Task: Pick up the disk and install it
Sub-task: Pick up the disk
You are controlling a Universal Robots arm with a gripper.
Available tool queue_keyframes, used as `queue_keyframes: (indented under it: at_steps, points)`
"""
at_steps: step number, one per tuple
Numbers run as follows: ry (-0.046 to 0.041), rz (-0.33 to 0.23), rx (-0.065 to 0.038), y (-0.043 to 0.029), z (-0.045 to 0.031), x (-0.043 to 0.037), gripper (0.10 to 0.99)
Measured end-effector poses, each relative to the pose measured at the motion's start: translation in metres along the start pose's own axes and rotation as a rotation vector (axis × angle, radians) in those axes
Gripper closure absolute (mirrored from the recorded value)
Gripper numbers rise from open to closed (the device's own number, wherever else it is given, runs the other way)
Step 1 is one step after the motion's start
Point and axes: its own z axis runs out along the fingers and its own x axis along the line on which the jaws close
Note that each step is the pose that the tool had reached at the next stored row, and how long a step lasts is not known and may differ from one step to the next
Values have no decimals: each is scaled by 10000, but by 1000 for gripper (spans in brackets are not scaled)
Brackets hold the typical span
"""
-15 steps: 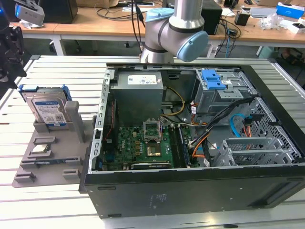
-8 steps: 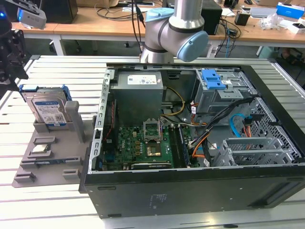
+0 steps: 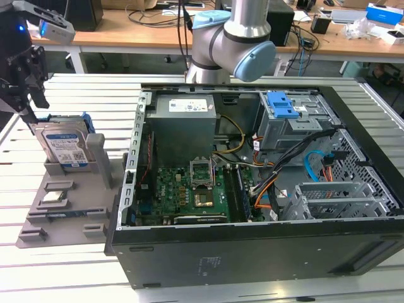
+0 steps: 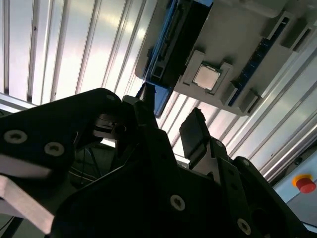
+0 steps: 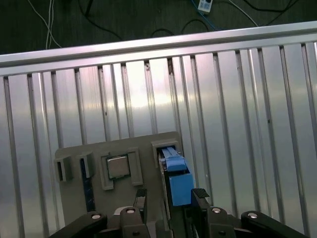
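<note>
The disk (image 3: 64,147) stands on edge in a slot of the grey holder tray (image 3: 69,214) at the exterior view's left, its white-and-blue label facing out and blue rails along its edges. My gripper (image 3: 36,108) hangs open just above the disk's top edge and holds nothing. In the first wrist view the two black fingertips (image 5: 199,195) flank the disk's blue rail (image 5: 177,178), with the right one closer to it. In the second wrist view the disk (image 4: 174,47) shows as a dark edge beyond my gripper (image 4: 171,119).
A small square processor chip (image 3: 53,196) lies in the tray beside the disk, seen also as the chip (image 5: 118,167) and the chip (image 4: 205,77). An open computer case (image 3: 252,189) fills the middle, with a blue-latched drive bay (image 3: 284,106) at its far right. The table (image 3: 69,88) is slatted metal.
</note>
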Motion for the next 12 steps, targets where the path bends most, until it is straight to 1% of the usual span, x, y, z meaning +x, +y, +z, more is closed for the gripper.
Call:
queue_keyframes:
  at_steps: [5,6,12]
  points:
    - [69,3,8,-46,122,-59,604]
    - [89,2,9,-57,158,-68,604]
    - [154,-46,16,-83,271,-91,604]
